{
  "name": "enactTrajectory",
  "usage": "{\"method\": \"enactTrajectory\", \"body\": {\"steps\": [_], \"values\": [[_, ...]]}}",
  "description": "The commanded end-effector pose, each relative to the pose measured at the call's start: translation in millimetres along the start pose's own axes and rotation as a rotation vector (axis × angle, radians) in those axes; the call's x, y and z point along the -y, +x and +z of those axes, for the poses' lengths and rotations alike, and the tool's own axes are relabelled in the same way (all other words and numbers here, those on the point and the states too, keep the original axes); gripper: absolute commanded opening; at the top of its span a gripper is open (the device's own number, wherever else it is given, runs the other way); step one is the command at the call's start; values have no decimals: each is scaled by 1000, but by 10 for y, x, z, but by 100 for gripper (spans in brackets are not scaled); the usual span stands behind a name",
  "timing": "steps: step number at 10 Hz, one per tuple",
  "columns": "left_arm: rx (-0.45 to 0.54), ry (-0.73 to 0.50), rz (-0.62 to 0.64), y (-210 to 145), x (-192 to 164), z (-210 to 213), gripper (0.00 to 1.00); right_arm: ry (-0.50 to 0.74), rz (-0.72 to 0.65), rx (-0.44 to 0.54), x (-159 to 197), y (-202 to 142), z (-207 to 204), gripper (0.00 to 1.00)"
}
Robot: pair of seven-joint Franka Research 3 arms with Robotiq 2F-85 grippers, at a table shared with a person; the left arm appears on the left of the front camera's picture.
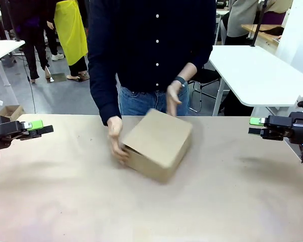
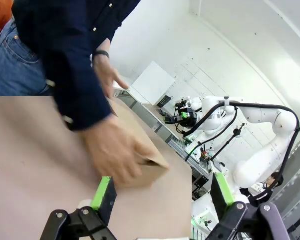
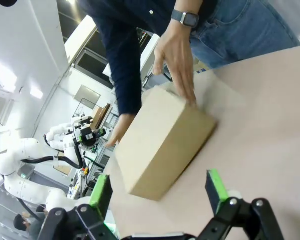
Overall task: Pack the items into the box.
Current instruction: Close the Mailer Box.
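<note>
You will find no text, label, brand, number or sign to read in any of the three views. The cardboard box [image 1: 159,143] at the middle of the tabletop [image 1: 232,201] shows you only plain brown faces, with no print or sticker on the top or on the sides that face the cameras. The watch [image 3: 184,19] on the person's wrist, at about 12 o'clock in the right wrist view, is too small and dark for you to make out anything on its face.
</note>
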State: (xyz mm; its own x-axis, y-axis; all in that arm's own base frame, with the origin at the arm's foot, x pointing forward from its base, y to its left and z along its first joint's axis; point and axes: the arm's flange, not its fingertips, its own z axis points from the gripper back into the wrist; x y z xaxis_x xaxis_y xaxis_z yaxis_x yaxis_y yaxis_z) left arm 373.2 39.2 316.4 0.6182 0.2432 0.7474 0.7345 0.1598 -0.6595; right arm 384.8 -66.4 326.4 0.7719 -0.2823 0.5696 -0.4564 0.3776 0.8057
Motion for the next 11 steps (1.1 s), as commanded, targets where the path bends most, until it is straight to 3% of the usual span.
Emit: {"method": "enactTrajectory", "body": {"steps": [1, 11], "values": [[14, -5, -18, -26, 31, -6, 100, -9, 8, 2, -8, -3, 2, 100], [14, -5, -18, -26, 31, -6, 100, -9, 8, 2, -8, -3, 2, 100]]}}
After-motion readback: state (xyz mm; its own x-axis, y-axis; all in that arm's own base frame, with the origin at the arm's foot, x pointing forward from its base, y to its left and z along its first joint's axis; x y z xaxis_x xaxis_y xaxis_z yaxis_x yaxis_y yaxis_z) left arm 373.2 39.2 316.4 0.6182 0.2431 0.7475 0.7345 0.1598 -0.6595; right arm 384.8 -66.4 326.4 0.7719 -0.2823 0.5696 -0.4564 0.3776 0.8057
